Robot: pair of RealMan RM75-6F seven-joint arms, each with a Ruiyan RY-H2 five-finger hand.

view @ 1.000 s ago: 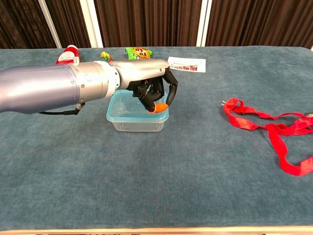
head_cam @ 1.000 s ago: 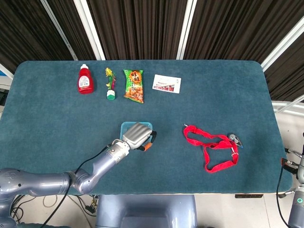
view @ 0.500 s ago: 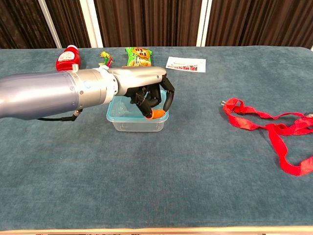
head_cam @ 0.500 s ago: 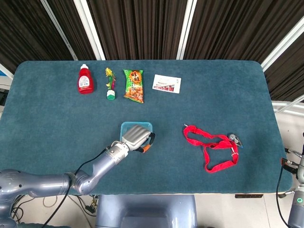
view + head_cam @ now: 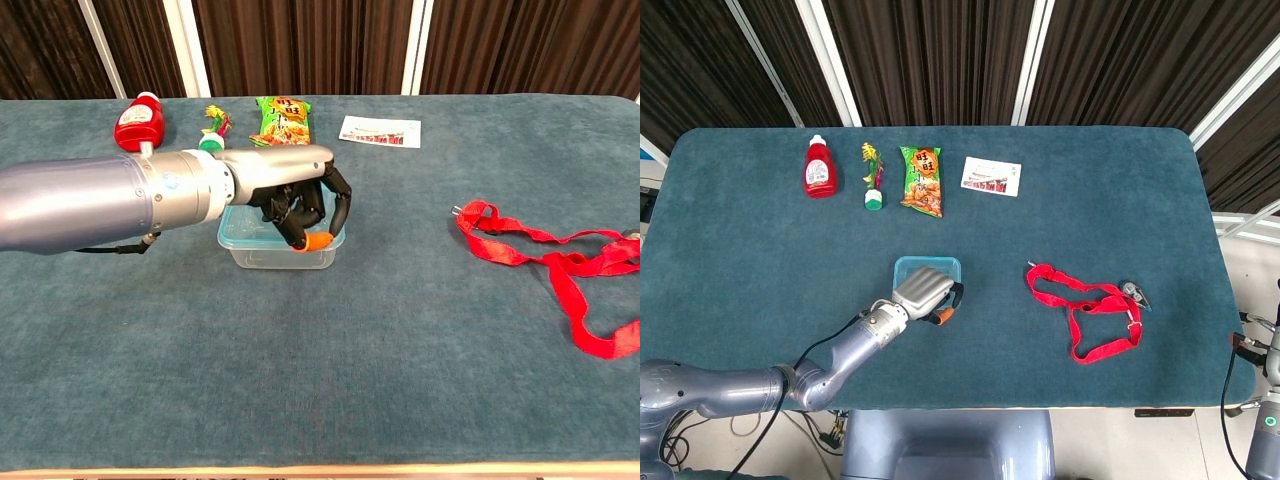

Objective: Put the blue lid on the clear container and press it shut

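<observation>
My left hand (image 5: 300, 205) sits over the clear container (image 5: 262, 240), just left of centre on the worktop (image 5: 760, 260), with its fingers (image 5: 340, 205) curled down over the near right rim, holding nothing that I can make out. The blue lid (image 5: 930, 263) already lies on the container, so I judge the hand is placed to press that edge shut. The head view shows the lid's blue border beyond the back of my hand, and the orange fingertip; the chest view shows the fingers bent toward the rim with an orange tip low at the front, though whether they touch the lid I cannot tell. My right hand is at the right edge of the head view. A red strap (image 5: 1085, 310) lies well apart toward the right.
</observation>
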